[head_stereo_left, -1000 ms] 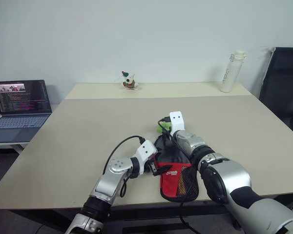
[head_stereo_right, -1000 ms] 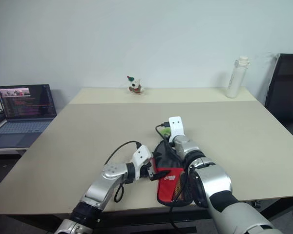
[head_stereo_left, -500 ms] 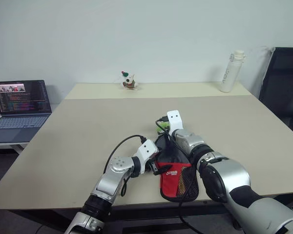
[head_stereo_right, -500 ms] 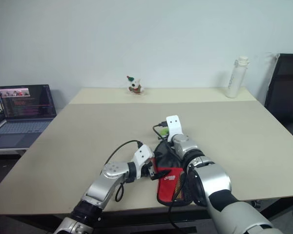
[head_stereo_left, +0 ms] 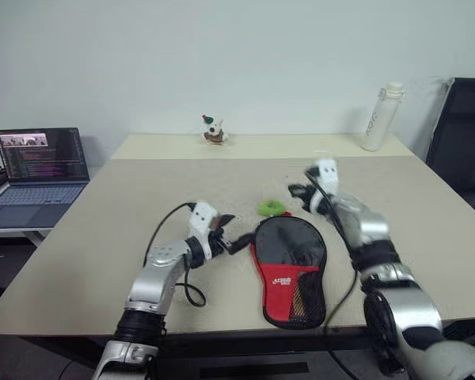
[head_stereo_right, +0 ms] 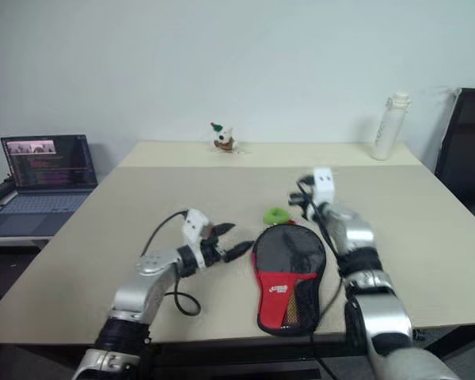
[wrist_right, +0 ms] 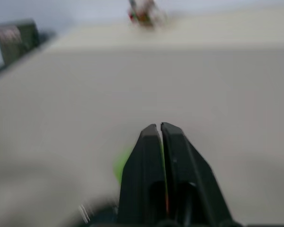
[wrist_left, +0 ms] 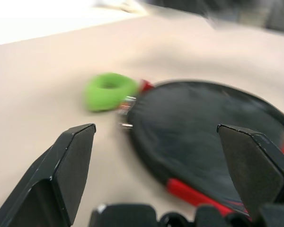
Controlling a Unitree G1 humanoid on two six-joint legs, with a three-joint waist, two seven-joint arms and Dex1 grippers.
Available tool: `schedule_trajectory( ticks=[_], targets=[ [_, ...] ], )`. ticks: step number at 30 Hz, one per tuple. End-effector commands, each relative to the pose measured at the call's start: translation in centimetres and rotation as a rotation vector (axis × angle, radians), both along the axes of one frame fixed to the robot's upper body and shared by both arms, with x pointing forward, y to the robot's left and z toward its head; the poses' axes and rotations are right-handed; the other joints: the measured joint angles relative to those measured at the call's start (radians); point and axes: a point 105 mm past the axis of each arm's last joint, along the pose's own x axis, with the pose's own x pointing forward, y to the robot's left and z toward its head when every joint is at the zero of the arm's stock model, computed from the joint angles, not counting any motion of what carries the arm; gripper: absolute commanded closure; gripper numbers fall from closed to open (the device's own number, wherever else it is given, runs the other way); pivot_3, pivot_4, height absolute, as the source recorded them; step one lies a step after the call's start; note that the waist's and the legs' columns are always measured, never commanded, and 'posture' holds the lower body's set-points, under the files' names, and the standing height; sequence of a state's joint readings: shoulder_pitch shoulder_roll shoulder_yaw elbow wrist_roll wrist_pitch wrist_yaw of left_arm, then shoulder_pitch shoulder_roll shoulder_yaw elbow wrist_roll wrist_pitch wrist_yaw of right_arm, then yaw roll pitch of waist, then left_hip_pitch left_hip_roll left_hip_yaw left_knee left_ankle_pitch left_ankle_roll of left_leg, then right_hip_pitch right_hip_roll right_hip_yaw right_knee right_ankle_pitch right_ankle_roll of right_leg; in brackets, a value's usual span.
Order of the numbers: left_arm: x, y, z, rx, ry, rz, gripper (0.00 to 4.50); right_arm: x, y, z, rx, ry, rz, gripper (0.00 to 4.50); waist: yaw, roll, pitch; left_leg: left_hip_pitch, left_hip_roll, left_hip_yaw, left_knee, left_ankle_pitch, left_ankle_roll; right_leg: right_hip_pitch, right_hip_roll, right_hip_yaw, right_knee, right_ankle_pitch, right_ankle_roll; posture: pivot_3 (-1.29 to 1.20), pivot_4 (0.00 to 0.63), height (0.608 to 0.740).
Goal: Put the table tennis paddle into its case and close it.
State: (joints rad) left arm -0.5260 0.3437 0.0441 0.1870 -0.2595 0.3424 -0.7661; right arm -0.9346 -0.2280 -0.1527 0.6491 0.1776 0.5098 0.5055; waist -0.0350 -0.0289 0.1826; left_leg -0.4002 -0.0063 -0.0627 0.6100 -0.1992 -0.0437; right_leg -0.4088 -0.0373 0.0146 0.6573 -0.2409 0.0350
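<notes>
The case (head_stereo_left: 289,269) lay flat on the table (head_stereo_left: 127,206) near its front edge, round black end toward the far side, red lettered panel and mesh toward me. I could not see the paddle itself — whether it sat inside the case I could not tell.

My left gripper (head_stereo_left: 226,235) hovered just beside the case, at about nine o'clock from its round end, its two black fingers (wrist_left: 66,175) spread wide and grasping nothing. Through that wrist's camera the case's dark rim showed between the parted fingers, with a small green ring (wrist_left: 110,91) beyond it.

My right gripper (head_stereo_left: 296,191) hung above the table at about twelve o'clock from the case, apart from it, near the green ring, which sat at about eleven o'clock off the case's round end. Its fingers (wrist_right: 154,156) were pressed together — clenched, with nothing between them.

Farther off, a small toy figure (head_stereo_left: 213,131) stood toward twelve o'clock, a white bottle (head_stereo_left: 379,116) at about one o'clock, and an open laptop (head_stereo_left: 33,170) at about ten.
</notes>
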Motion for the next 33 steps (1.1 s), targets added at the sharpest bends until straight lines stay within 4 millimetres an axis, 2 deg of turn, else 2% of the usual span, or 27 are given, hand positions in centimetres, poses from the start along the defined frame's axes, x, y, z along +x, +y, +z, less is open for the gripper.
schedule_trajectory(
  ticks=[1,4,9,13,20,23,27,33],
  targets=[
    [-0.3,0.8,2.4,-0.028,-0.033,-0.048,0.00,-0.7,-0.7,1.1,-0.085,-0.040,0.042,3.19,-0.007,0.003,0.002,0.000,0.000,0.002,0.000,0.000,0.000,-0.001,0.000,0.001,0.000,0.000,0.000,0.00,0.150,0.740],
    [-1.3,1.8,3.3,-0.018,-0.007,-0.116,0.00,-1.0,-0.8,-0.7,-0.151,-0.001,0.109,2.13,-0.024,0.005,0.003,0.002,0.001,0.003,0.000,0.000,0.000,-0.001,0.001,0.002,0.002,-0.001,0.002,0.00,0.150,0.740],
    [-2.4,2.9,5.1,-0.021,0.019,-0.188,0.00,-0.3,-0.2,-1.9,-0.193,0.034,0.168,0.38,-0.031,0.005,0.004,0.002,0.003,0.003,0.000,0.000,0.000,-0.001,0.004,0.002,0.002,-0.003,0.004,0.00,0.150,0.740],
    [-3.1,3.1,5.9,-0.014,0.033,-0.237,0.00,0.2,0.3,-2.9,-0.231,0.053,0.180,0.38,-0.029,0.005,0.004,0.002,0.002,0.003,0.000,0.000,0.000,-0.001,0.003,0.002,0.001,-0.003,0.004,0.00,0.150,0.740],
    [-3.8,3.7,5.8,0.100,0.032,-0.272,0.00,0.2,1.0,-5.4,-0.270,0.135,0.176,0.38,-0.027,0.004,0.004,0.002,0.002,0.003,0.000,0.000,0.000,-0.001,0.003,0.002,0.001,-0.003,0.003,0.00,0.150,0.740],
    [-4.1,4.0,5.9,0.128,0.032,-0.281,0.00,-0.2,1.6,-6.0,-0.268,0.157,0.222,0.96,-0.027,0.004,0.004,0.002,0.002,0.003,0.000,0.000,0.000,-0.001,0.003,0.003,0.001,-0.003,0.004,0.00,0.150,0.740],
    [-4.2,4.3,5.9,0.144,0.033,-0.281,0.00,-1.0,2.3,-6.7,-0.277,0.185,0.303,2.30,-0.027,0.004,0.004,0.003,0.002,0.003,0.000,0.000,0.000,0.000,0.003,0.003,0.002,-0.003,0.004,0.00,0.150,0.740],
    [-4.2,3.9,5.8,0.149,0.036,-0.300,0.00,-1.7,2.4,-7.3,-0.279,0.221,0.352,4.05,-0.033,0.004,0.004,0.003,0.003,0.003,-0.001,0.000,0.000,0.000,0.003,0.002,0.002,-0.004,0.002,0.00,0.150,0.740]
  ],
)
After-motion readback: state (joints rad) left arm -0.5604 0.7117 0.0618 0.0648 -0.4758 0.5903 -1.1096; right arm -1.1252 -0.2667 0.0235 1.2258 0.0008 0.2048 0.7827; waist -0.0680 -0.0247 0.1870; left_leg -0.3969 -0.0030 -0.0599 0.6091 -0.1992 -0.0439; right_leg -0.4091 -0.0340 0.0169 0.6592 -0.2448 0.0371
